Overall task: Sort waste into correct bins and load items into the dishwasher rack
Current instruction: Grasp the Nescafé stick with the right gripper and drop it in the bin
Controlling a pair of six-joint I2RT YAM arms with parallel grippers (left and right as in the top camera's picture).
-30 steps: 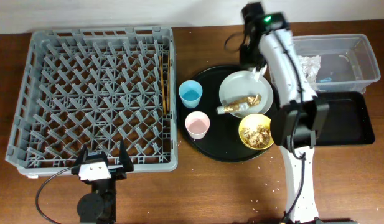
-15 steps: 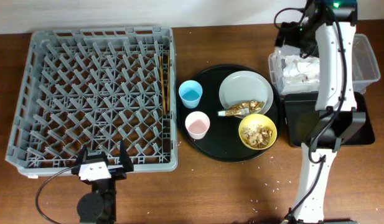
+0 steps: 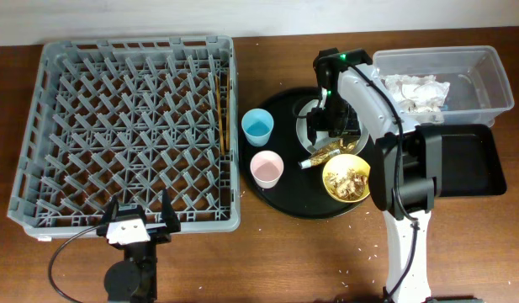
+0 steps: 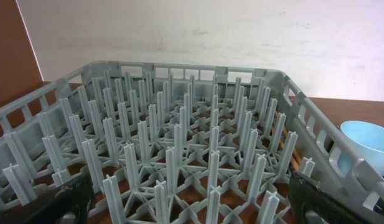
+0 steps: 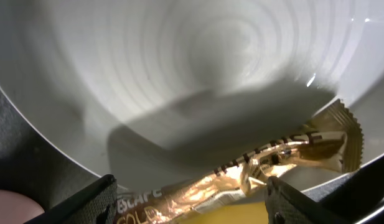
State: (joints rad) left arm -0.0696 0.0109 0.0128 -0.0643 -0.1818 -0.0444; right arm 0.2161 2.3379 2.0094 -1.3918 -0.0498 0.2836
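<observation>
the grey dishwasher rack (image 3: pixel 133 126) fills the counter's (image 3: pixel 284 261) 9 o'clock side, with a thin brown stick (image 3: pixel 223 109) along its 3 o'clock wall. at centre, the round black tray (image 3: pixel 280 200) carries the white plate (image 3: pixel 303 126), which is largely hidden under the right arm. the yellow bowl (image 3: pixel 347 178) of scraps sits at 5 o'clock, and the blue cup (image 3: pixel 257 128) and pink cup (image 3: pixel 267 169) are at its 9 o'clock side. the clear tub (image 3: pixel 482 63) at 2 o'clock holds napkins (image 3: pixel 415 88), with the black rectangular tray (image 3: pixel 473 160) at its 6 o'clock. the gold wrapper (image 5: pixel 272 162) lies on the plate's rim between the right claw's (image 5: pixel 192 193) widely spread fingers; we cannot tell whether they touch it. the left claw (image 3: pixel 140 212), spread and holding nothing, sits at the rack's 6 o'clock edge.
</observation>
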